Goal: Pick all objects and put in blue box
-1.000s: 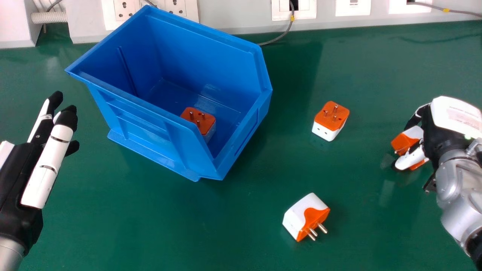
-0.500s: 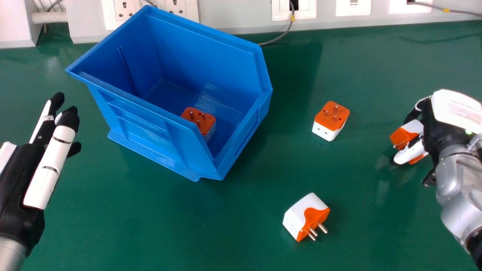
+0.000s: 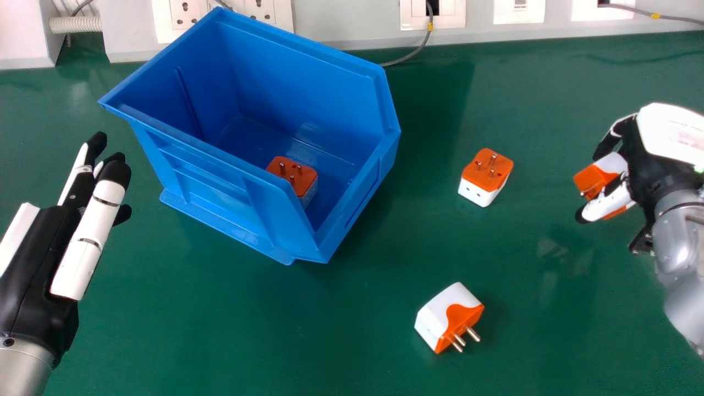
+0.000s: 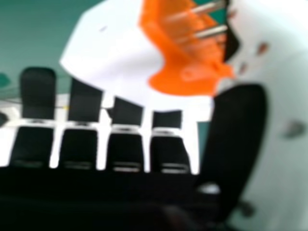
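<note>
My right hand (image 3: 643, 159) is at the right of the head view, its fingers and thumb closed round an orange and white adapter (image 3: 597, 179); it appears held above the table. In the right hand view the held adapter (image 4: 120, 53) sits between the fingers (image 4: 79, 103) and the thumb. My left hand (image 3: 82, 225) is at the left, fingers straight and empty, left of the blue box (image 3: 220, 187). One adapter (image 3: 294, 175) lies inside the box. Right of the box another adapter (image 3: 487, 176) stands pins up. A third loose adapter (image 3: 450, 319) lies nearer, its pins pointing toward the front right.
The green table (image 3: 220, 330) runs back to a pale wall panel with sockets (image 3: 432, 14). A grey cable (image 3: 418, 49) reaches down behind the box's right corner. A ribbed white conduit (image 3: 74, 25) is at the back left.
My right hand has moved higher with the adapter in it, and its reflection on the table has separated from it. My left hand has shifted slightly to the right.
</note>
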